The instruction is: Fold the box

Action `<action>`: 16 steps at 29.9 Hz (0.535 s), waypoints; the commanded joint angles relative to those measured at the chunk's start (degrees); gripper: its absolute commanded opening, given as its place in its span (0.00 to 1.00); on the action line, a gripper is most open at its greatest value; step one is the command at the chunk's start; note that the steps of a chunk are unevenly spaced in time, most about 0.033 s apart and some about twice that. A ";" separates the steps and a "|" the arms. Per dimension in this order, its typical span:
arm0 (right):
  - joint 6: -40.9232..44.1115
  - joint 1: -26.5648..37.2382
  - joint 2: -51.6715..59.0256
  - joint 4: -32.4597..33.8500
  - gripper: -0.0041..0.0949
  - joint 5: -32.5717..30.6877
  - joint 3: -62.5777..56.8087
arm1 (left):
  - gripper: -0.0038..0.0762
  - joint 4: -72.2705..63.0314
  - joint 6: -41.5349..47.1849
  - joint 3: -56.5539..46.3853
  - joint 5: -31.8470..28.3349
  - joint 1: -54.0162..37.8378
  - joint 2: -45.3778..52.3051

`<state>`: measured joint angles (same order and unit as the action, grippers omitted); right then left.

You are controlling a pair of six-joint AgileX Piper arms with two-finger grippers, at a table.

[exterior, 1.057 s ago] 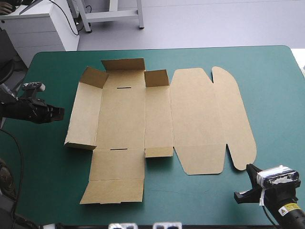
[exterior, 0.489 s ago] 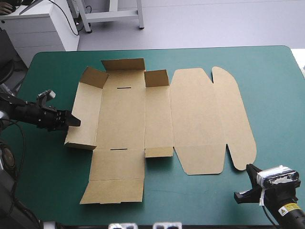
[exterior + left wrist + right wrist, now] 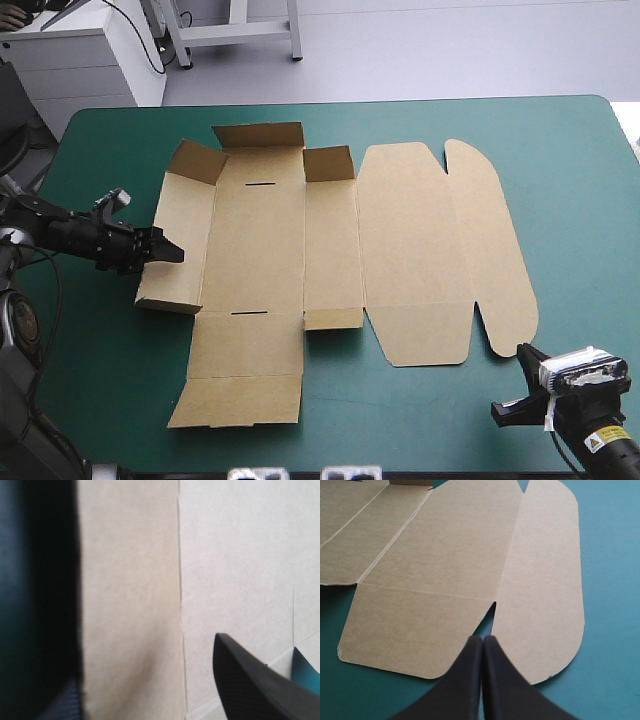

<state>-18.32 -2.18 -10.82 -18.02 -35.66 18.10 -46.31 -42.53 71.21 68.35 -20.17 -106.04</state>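
Observation:
The brown box (image 3: 330, 240) lies as a cut sheet on the teal-green cover. Its lid panel (image 3: 445, 555) and rounded flap (image 3: 545, 580) lie flat to the right. The left wall (image 3: 178, 245) and the far corner tabs stand slightly raised. My left gripper (image 3: 168, 251) is at the left wall's outer edge, open, with the brown board (image 3: 130, 605) filling the gap between its black fingers (image 3: 250, 680). My right gripper (image 3: 522, 352) is shut with nothing in it. It hangs above the cover near the front right corner, its tip (image 3: 482, 640) just short of the notch between lid and flap.
Teal-green cover (image 3: 580, 200) runs from the box's rounded flap to the table's right edge. The box's near flap (image 3: 240, 400) lies close to the table's front edge.
My left gripper has moved right from the table's left side to the box's left wall and opened its fingers there. The right gripper and the box have not moved.

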 commanded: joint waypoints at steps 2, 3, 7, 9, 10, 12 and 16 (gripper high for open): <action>-0.15 -0.33 -0.81 -0.72 0.03 3.88 1.62 | 0.56 -3.10 0.35 1.70 5.67 3.62 2.58; -0.15 -0.33 -0.81 -0.72 0.03 3.88 1.62 | 0.55 -3.10 0.35 1.70 5.30 4.02 2.58; -0.15 -0.33 -0.81 -0.72 0.03 3.88 1.62 | 0.49 -3.37 0.43 1.70 4.74 4.43 2.58; -0.15 -0.33 -0.81 -0.72 0.03 3.88 1.62 | 0.44 -2.83 0.43 1.70 4.01 4.43 2.53; -0.15 -0.33 -0.81 -0.72 0.03 3.88 1.62 | 0.42 -2.60 0.43 1.70 3.77 4.43 2.43; -0.15 -0.33 -0.81 -0.72 0.03 3.88 1.62 | 0.36 -1.72 0.43 1.70 3.62 4.43 2.05; -0.15 -0.33 -0.81 -0.72 0.03 3.88 1.62 | 0.24 -0.54 0.43 1.70 4.25 4.57 1.25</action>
<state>-18.32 -2.18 -10.82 -18.02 -35.66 18.10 -44.97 -42.47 71.21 68.29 -15.89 -106.73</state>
